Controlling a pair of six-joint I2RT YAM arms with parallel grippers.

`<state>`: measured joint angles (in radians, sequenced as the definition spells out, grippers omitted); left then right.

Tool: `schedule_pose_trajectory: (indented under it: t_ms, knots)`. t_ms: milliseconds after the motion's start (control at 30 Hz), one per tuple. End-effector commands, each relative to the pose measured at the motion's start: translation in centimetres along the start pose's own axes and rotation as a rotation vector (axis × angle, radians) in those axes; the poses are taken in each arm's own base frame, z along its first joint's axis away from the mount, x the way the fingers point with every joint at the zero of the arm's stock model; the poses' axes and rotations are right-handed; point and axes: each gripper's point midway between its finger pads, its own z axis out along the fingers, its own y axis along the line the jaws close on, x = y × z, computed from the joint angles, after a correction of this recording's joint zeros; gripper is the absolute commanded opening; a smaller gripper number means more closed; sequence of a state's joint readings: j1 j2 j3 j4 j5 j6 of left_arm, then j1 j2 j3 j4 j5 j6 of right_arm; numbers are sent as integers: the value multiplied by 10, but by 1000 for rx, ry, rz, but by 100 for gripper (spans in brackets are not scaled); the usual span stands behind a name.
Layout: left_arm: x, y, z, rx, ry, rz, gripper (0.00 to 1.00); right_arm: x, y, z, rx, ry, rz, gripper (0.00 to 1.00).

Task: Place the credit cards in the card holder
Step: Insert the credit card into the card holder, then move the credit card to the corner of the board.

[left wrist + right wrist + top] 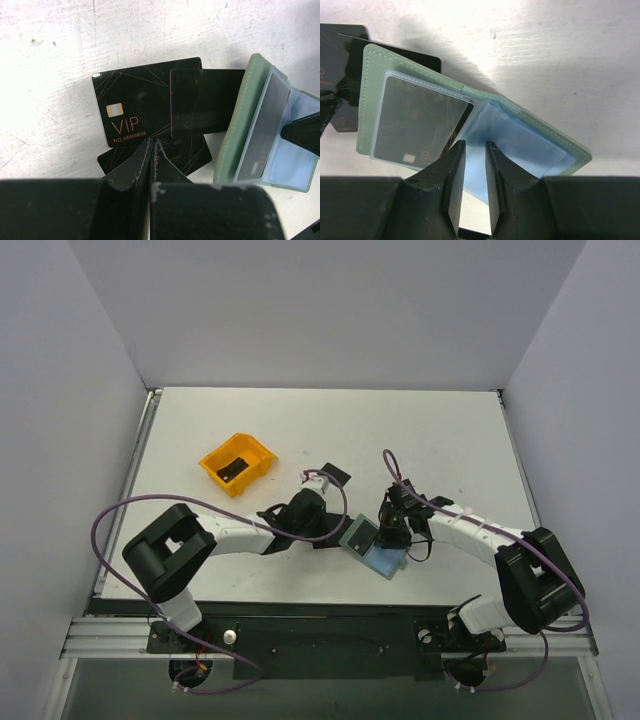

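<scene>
The sage-green card holder (377, 70) lies open on the table, its light-blue lining (520, 140) up. One black card (415, 125) sits in its clear sleeve. It also shows in the top view (358, 534) and the left wrist view (240, 135). Three loose black credit cards overlap just left of it: a VIP card (132, 107), one on top (205, 102), one beneath (192, 155). My left gripper (152, 143) is shut, its tips down on these cards. My right gripper (474, 147) is narrowly open, its tips on the blue lining.
An orange plastic bin (262, 455) stands at the back left of the table with a black card (232, 470) in it. Grey walls close in the table on three sides. The two grippers (338, 530) (393, 535) work close together at the middle front.
</scene>
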<state>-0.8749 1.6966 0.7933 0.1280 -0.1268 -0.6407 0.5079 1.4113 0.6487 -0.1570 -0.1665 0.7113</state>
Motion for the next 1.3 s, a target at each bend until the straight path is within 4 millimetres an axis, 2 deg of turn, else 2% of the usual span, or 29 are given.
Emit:
schedule_pose_trajectory:
  t_ms: [0,133,267,333,433,600,733,867,967,1000,1033,1067,1167,1267]
  knots:
    - [30,30,-4,-88,82,11,0,0,-29,-7,169,18,-56,19]
    - [41,41,-7,-115,96,0,0,-8,-33,-12,198,-2,-60,19]
    - [52,53,-11,-146,110,-14,0,-19,-27,-22,176,-49,-59,19]
    - [59,57,-14,-152,116,-25,0,-30,-18,-31,133,-102,-66,20]
    - [68,64,-20,-160,125,-40,0,-51,11,-47,-9,-217,-90,23]
    - [89,81,-32,-192,150,-79,0,-67,51,-60,-150,-253,-137,28]
    - [104,88,-40,-198,160,-119,0,-69,81,-53,-236,-227,-174,29]
    - [112,89,-45,-194,162,-141,0,-65,112,-33,-314,-165,-211,29]
    - [110,88,-46,-196,155,-145,0,-64,138,-18,-377,-113,-243,24]
    - [107,86,-47,-192,145,-145,0,-58,139,-6,-367,-72,-243,23]
    - [103,85,-47,-191,136,-144,0,-58,146,-3,-377,-58,-243,22]
    - [97,81,-49,-186,122,-143,0,-54,144,7,-357,-28,-238,21]
    - [77,71,-53,-173,83,-128,0,-54,144,18,-325,-12,-225,20]
    - [53,59,-59,-142,21,-119,0,-43,137,25,-303,41,-218,20]
